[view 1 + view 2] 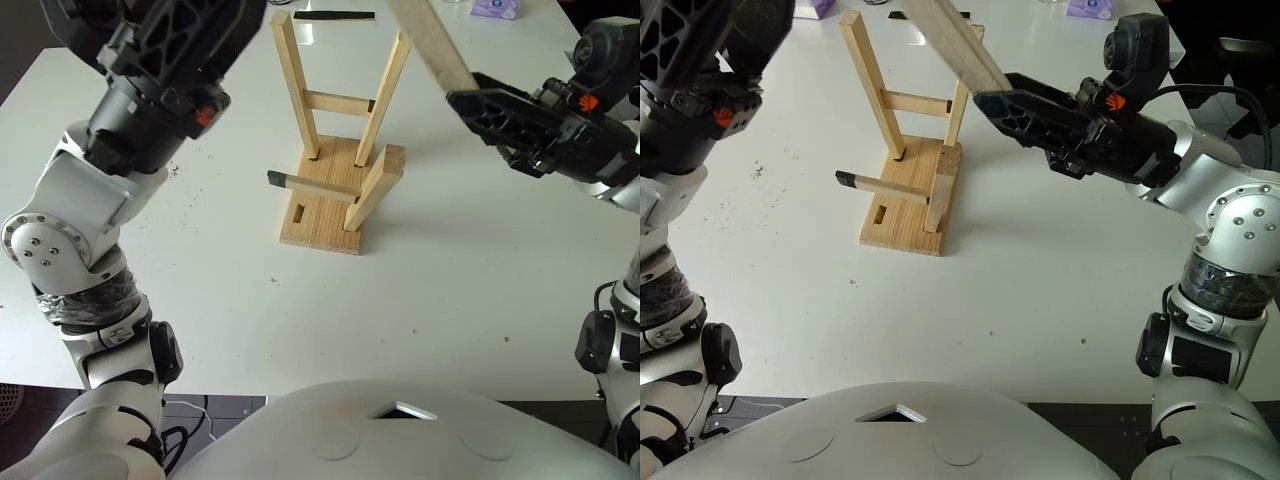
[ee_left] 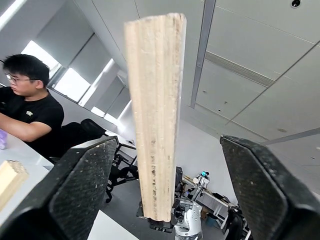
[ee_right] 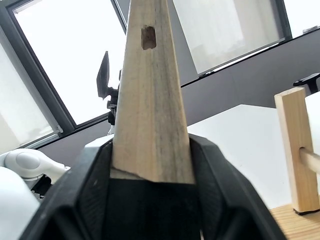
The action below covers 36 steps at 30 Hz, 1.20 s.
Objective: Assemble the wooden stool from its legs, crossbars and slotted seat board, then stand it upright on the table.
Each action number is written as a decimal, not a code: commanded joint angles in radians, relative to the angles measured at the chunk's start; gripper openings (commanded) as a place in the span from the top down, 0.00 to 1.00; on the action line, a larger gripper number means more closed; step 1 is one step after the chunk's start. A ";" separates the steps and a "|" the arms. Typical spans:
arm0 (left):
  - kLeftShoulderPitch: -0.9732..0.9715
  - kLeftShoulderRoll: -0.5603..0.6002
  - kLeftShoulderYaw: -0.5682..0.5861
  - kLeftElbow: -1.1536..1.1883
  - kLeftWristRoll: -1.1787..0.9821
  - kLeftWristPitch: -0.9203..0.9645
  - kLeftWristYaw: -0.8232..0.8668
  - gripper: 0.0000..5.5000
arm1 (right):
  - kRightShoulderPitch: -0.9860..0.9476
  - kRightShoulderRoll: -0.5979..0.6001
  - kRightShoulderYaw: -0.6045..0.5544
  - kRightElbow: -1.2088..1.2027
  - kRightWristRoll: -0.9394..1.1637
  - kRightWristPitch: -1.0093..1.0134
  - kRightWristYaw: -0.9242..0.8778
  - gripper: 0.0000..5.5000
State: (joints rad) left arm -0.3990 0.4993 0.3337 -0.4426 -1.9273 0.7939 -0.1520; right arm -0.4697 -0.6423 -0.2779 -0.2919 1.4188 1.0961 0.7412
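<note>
right gripper [image 1: 1002, 102] is clamping a long pale wooden leg [image 3: 150, 100] above the white tabletop [image 1: 450, 280]; its wrist view is showing a small dark slot [image 3: 148, 37] in it. left gripper [image 2: 160, 165] is gaping wide in its wrist view, a pale wood stick [image 2: 156, 115] showing between the pads, touching neither. flat slotted wooden seat board [image 1: 322, 228] is lying on the tabletop, carrying three upright legs [image 1: 297, 85].

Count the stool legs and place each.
4. Two legs stand at the far end of the seat board, a third leg at its near right corner, the fourth leg in the right pincer.
</note>
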 commanded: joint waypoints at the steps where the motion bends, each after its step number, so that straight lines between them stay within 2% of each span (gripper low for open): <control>1: 0.005 0.021 -0.032 -0.004 -0.003 -0.010 -0.003 0.31 | -0.032 -0.037 0.041 0.012 -0.006 0.025 0.079 0.63; 14: -0.001 0.038 -0.093 -0.001 0.066 -0.005 -0.078 0.31 | 0.014 -0.086 0.114 0.017 -0.130 0.003 0.248 0.63; 26: -0.001 0.070 -0.118 0.021 0.084 0.015 -0.129 0.31 | 0.058 -0.031 0.103 -0.027 -0.110 -0.005 0.186 0.63; 36: -0.003 0.086 -0.129 0.034 0.088 0.029 -0.152 0.59 | 0.073 0.004 0.100 -0.057 -0.064 -0.009 0.123 0.63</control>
State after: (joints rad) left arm -0.4019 0.5756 0.2071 -0.4117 -1.8453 0.8145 -0.2998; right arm -0.4047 -0.6422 -0.1632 -0.3367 1.3355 1.0988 0.8868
